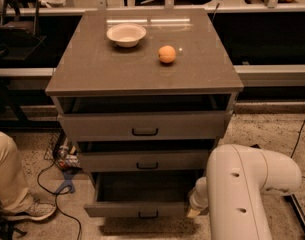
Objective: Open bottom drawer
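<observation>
The grey cabinet has three drawers. The bottom drawer [117,209] is the lowest one and is pulled out farthest, so its dark inside [142,186] shows. Its small black loop handle [148,214] sits in the middle of the flat grey front. My white arm [242,184] comes in from the lower right. My gripper [193,212] is low at the right end of the bottom drawer's front and mostly hidden behind the arm.
The middle drawer [147,160] and top drawer [142,125] stand slightly out. A white bowl [126,34] and an orange [167,54] sit on the cabinet top. A person's leg and shoe [12,194] and floor cables [62,176] are at the left.
</observation>
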Action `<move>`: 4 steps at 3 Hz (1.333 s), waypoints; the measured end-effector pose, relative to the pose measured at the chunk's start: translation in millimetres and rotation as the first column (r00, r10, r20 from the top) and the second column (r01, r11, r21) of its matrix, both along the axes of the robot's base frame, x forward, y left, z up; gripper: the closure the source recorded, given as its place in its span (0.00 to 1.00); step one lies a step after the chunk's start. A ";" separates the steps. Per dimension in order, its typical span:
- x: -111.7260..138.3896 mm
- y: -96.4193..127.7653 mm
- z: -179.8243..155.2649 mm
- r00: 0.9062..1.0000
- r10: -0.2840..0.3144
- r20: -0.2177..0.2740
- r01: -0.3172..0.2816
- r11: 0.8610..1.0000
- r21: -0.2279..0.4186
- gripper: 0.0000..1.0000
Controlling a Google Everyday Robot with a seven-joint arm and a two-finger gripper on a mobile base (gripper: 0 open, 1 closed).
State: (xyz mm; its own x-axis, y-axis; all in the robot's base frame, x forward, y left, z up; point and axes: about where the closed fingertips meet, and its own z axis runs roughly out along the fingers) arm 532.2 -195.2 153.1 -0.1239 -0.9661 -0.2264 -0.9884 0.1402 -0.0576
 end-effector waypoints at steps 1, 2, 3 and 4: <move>-6.5 2.0 -2.0 1.000 0.027 -0.001 -0.027 1.000 0.003 0.00; -19.7 4.8 1.3 0.997 0.076 0.018 -0.076 0.997 -0.001 0.00; -42.8 11.6 6.1 0.990 0.138 0.035 -0.138 0.990 -0.003 0.00; -59.4 15.1 8.1 0.986 0.163 0.037 -0.163 0.987 -0.006 0.17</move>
State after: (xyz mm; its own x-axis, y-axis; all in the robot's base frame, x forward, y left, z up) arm 472.8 -180.1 161.2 0.0440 -0.9733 -0.2252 -0.9952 -0.0230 -0.0947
